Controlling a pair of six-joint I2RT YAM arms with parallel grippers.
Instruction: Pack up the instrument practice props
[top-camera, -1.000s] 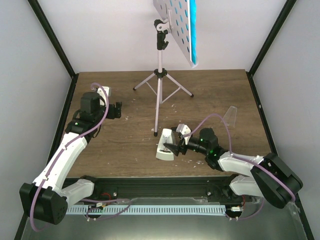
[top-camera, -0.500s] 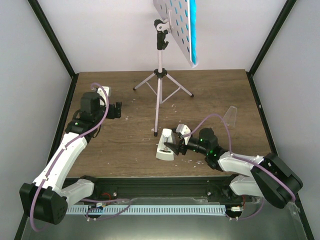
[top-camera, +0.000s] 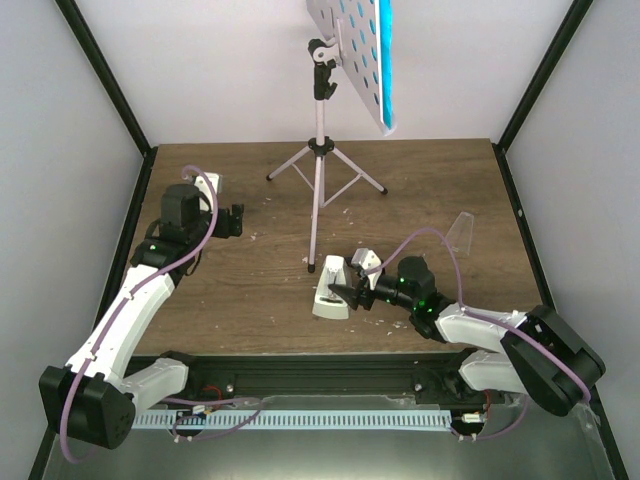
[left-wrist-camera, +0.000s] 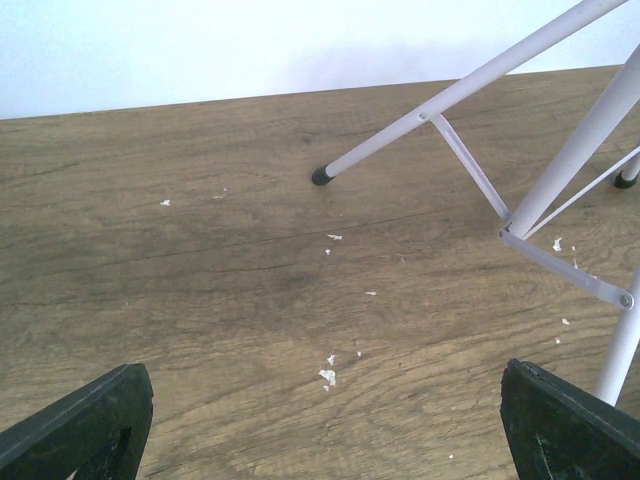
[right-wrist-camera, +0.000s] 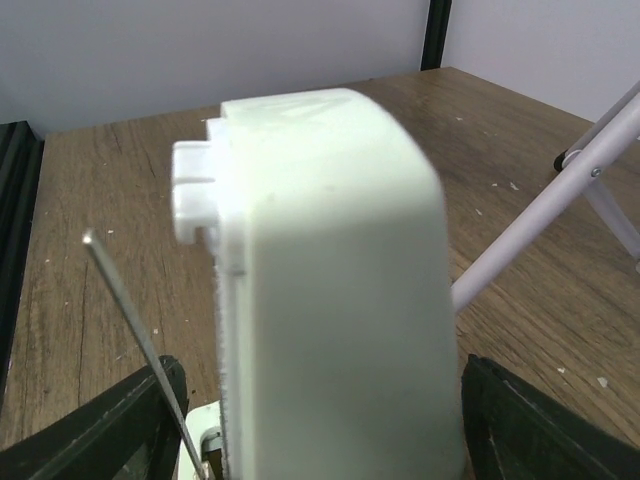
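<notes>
The pale music stand (top-camera: 319, 160) stands at the back centre on tripod legs, its perforated desk (top-camera: 345, 45) tilted up high. The teal booklet (top-camera: 384, 62) rests on the desk. The white metronome (top-camera: 331, 288) sits on the table in front of the stand. My right gripper (top-camera: 345, 291) is open with its fingers on both sides of the metronome (right-wrist-camera: 330, 290); a small gap shows at the left finger (right-wrist-camera: 135, 425). A thin pendulum rod (right-wrist-camera: 135, 325) sticks up beside it. My left gripper (top-camera: 236, 220) is open and empty, left of the stand legs (left-wrist-camera: 470, 90).
A clear plastic piece (top-camera: 462, 232) stands on the table behind my right arm. Small white flecks (left-wrist-camera: 327, 375) lie on the wooden table (top-camera: 250, 290). White walls with black frame posts close in the left, right and back sides.
</notes>
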